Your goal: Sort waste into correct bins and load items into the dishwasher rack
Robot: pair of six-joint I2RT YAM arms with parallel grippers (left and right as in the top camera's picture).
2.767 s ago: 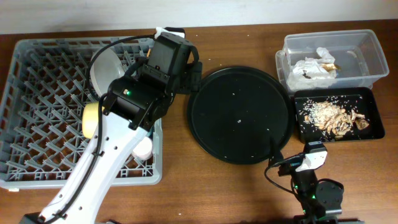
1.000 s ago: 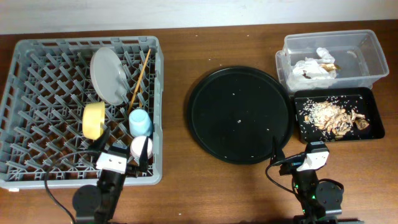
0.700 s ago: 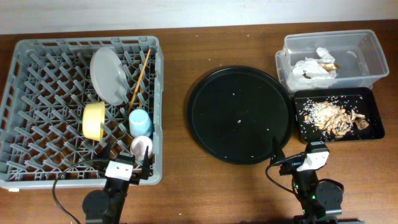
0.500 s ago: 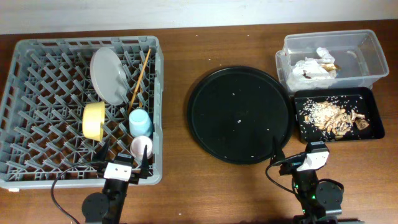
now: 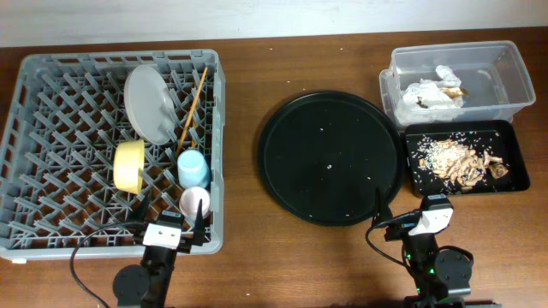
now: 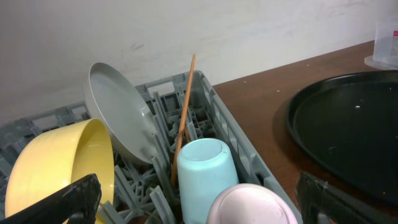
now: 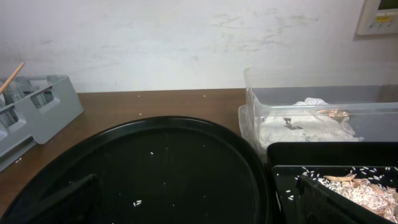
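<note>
Both pincers sit at my near edge with jaws spread wide and empty. The left gripper (image 5: 171,221) is at the rack (image 5: 51,128), the right gripper (image 7: 202,205) before the round black tray (image 5: 330,158). In the rack I see the pink cup (image 5: 194,202), blue cup (image 5: 193,168), yellow bowl (image 5: 130,165), then plate (image 5: 150,104) and chopsticks (image 5: 193,107). Food scraps (image 5: 458,161) fill the small black tray (image 5: 505,133), with napkins (image 5: 432,92) in the clear tub (image 5: 514,77) beyond.

The left arm (image 5: 141,278) no longer stretches over the large square grey plastic crate (image 5: 51,128). It is now drawn back to the lower left edge of the frame, with the left gripper (image 5: 169,216) at the crate's lower rim. The thin wooden chopsticks (image 5: 193,107) and small blue cup, which the arm mostly covered before, are now in full view.
</note>
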